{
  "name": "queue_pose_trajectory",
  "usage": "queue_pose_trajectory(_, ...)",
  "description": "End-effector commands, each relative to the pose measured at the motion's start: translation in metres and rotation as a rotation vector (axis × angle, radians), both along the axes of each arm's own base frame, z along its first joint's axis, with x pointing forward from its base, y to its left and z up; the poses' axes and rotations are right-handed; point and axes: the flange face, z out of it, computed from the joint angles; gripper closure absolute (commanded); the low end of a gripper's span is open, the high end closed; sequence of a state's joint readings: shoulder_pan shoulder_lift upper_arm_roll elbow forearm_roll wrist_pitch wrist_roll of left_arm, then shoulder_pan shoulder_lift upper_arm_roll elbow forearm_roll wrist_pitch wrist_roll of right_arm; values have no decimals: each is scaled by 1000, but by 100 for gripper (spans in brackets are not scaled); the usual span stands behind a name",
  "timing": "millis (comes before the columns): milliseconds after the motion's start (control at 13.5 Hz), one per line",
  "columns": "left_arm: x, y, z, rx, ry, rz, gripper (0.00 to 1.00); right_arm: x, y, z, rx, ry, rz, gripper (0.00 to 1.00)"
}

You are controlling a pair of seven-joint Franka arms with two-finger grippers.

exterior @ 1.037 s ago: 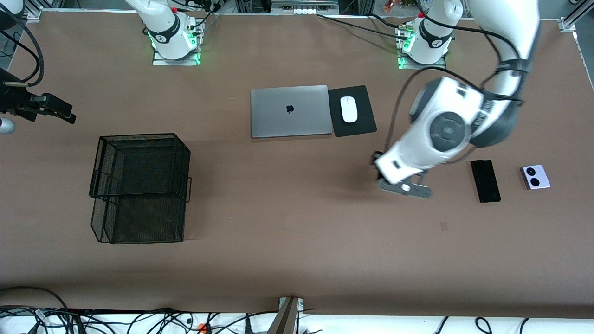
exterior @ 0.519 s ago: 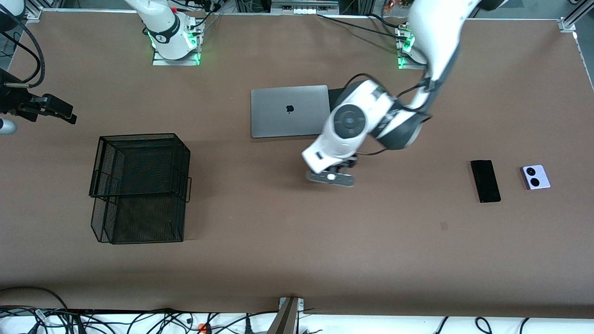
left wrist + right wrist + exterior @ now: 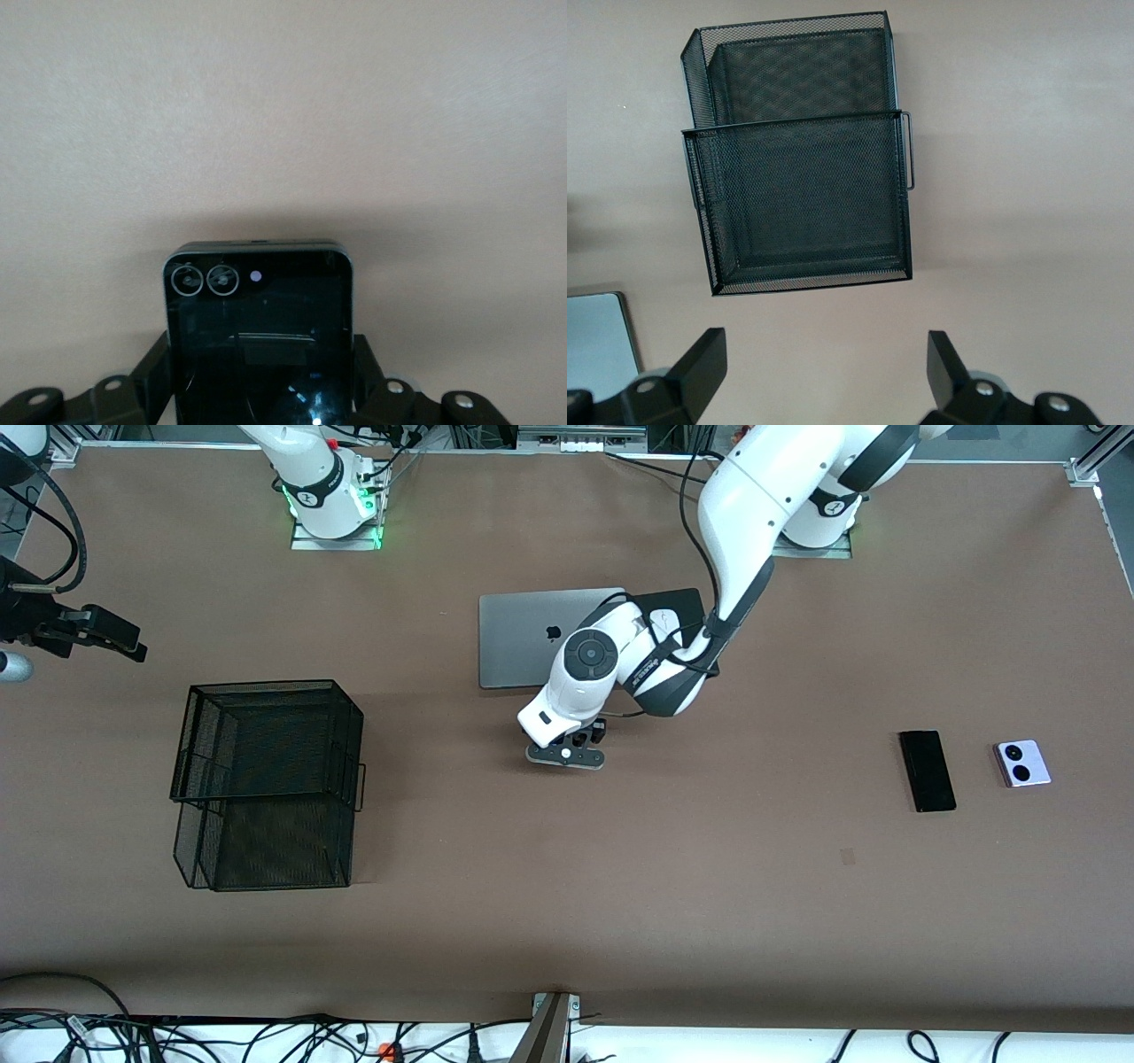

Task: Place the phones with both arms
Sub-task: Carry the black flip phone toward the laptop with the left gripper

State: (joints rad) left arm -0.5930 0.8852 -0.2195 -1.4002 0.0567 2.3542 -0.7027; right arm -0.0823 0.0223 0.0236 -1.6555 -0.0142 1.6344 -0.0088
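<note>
The small black folded phone (image 3: 259, 341) is clamped in the left pincer (image 3: 567, 755), which is held over bare counter (image 3: 620, 886) just beside the laptop (image 3: 523, 638). The long black phone (image 3: 927, 770) and lavender phone (image 3: 1022, 763) are seen well apart from it, toward the left arm's end. The right pincer (image 3: 824, 376) is spread wide above the mesh basket (image 3: 799, 204), nothing gripped.

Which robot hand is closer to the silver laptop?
Left. The left gripper, shut on the black folded phone, is just beside the laptop; the right gripper hangs open by the mesh basket.
</note>
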Motion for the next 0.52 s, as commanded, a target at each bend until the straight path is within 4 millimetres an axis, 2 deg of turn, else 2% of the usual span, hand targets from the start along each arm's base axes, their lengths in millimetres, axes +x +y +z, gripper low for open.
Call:
queue_pose_trajectory(0,2,-8,-9,19,-23,-1,55,1,0,-3,-1,7,-1,0)
queue_pose_trajectory(74,1,-9,-13,12,-31,-2,53,1,1,-3,-1,6,1,0)
queue_pose_trajectory(148,1,-9,-18,10,-34,-3,24,2,2,-3,2,4,2,0)
queue_pose_trajectory(222,-1,-11,-18,27,-57,-35,0,2,4,-4,2,4,5,0)
queue_pose_trajectory(444,6,-7,3,38,-88,-44,0,8,13,-12,3,9,21,0)
